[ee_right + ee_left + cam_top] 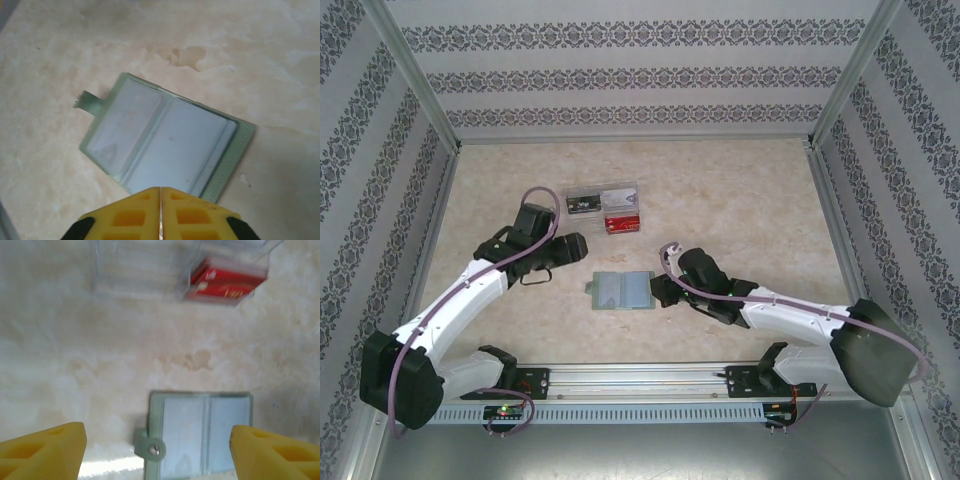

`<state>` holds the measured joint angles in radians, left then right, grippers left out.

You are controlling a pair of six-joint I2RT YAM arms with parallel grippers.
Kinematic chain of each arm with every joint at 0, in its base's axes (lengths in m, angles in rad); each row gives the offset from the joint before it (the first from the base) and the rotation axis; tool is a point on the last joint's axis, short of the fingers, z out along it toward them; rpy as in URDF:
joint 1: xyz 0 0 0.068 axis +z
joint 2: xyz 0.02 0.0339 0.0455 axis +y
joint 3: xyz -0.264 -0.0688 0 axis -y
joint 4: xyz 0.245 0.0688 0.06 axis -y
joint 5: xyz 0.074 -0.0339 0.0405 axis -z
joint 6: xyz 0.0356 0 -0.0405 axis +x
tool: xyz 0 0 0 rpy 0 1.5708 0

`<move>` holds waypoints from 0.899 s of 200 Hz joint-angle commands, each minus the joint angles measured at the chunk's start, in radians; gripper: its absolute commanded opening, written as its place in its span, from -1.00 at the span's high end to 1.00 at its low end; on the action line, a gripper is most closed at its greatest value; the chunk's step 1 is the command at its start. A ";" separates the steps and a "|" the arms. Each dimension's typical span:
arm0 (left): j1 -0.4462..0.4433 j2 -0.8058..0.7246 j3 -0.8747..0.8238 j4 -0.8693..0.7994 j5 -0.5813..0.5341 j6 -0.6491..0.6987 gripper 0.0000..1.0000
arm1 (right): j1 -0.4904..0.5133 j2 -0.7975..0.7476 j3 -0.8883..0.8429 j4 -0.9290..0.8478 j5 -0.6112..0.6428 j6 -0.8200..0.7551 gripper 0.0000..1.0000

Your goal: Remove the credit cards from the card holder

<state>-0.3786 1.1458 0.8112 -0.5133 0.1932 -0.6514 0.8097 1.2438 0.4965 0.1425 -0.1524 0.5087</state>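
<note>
Right hand (160, 192): fingers pressed together, tips at the near edge of the card holder (165, 140). Holder lay open, flat on the surface (260, 60), just ahead. Left hand (157, 435) stood spread wide, holder ahead between its fingers.

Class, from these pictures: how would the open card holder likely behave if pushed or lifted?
Lying thin and flat, the card holder would probably slide over the smooth table, not tip. Its centre fold suggests it would flop when lifted.

card holder (623, 290) open flat, seemingly empty
</note>
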 commanded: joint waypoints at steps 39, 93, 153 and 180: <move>-0.217 0.059 -0.049 0.141 -0.004 -0.144 -0.30 | 0.011 0.136 0.050 -0.008 0.019 0.030 1.00; -0.288 0.159 -0.075 0.208 0.015 -0.163 -0.19 | 0.010 0.220 0.057 -0.010 0.048 0.070 1.00; -0.313 0.267 -0.059 0.222 0.022 -0.157 -0.17 | 0.005 0.278 0.062 -0.001 0.040 0.086 1.00; -0.314 0.307 -0.047 0.204 0.010 -0.151 -0.17 | 0.005 0.281 0.064 0.004 0.025 0.087 1.00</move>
<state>-0.6807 1.4235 0.7391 -0.3119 0.2100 -0.7952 0.8097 1.5105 0.5434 0.1471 -0.1345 0.5793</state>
